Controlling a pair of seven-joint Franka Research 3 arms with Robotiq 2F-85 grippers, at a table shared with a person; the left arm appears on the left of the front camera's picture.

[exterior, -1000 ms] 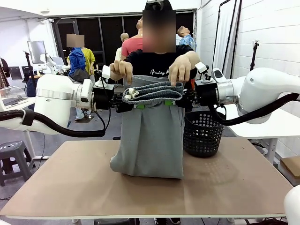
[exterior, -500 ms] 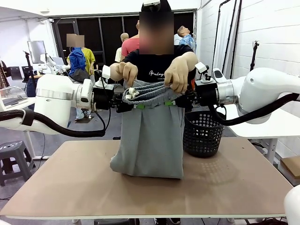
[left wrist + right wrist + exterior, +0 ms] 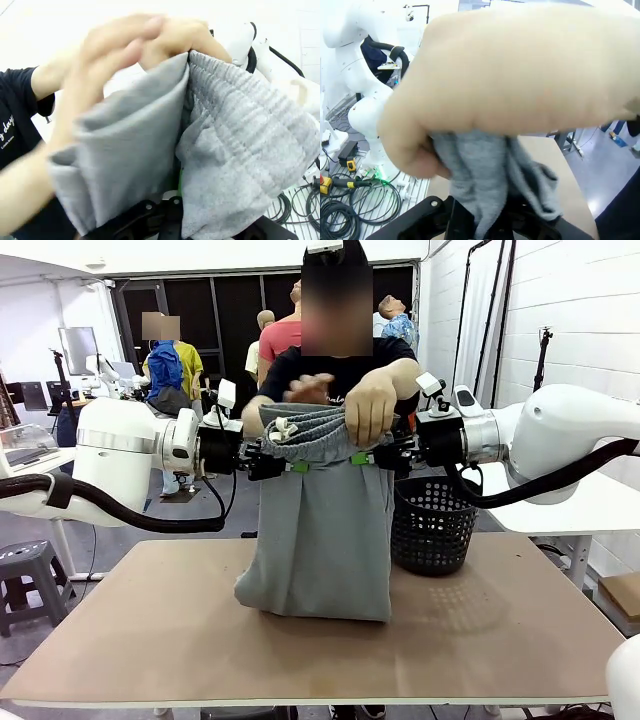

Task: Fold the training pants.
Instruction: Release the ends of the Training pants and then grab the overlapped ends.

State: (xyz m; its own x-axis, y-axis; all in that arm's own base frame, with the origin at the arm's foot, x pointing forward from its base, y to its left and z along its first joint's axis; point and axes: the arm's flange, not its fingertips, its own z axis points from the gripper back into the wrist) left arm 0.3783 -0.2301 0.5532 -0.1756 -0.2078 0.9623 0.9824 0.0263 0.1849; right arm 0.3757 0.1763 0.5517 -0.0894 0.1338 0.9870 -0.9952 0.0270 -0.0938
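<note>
Left pincer (image 3: 292, 466): clamped on training pants (image 3: 322, 540) waistband
Right pincer (image 3: 362, 458): clamped likewise
Person's hand (image 3: 370, 405): gripping waistband
Lower end: resting on worktop (image 3: 150, 620)

Left jaws, right jaws clamp training pants (image 3: 320, 540); person's hand (image 3: 368, 405) grips waistband (image 3: 312, 426).

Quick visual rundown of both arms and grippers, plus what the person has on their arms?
Left arm and right arm: glossy white rounded shells, silver ring at the wrist joint, a black cable looping beneath each. Left gripper and right gripper: black with green pads. Person: black short-sleeved T-shirt with white print.
</note>
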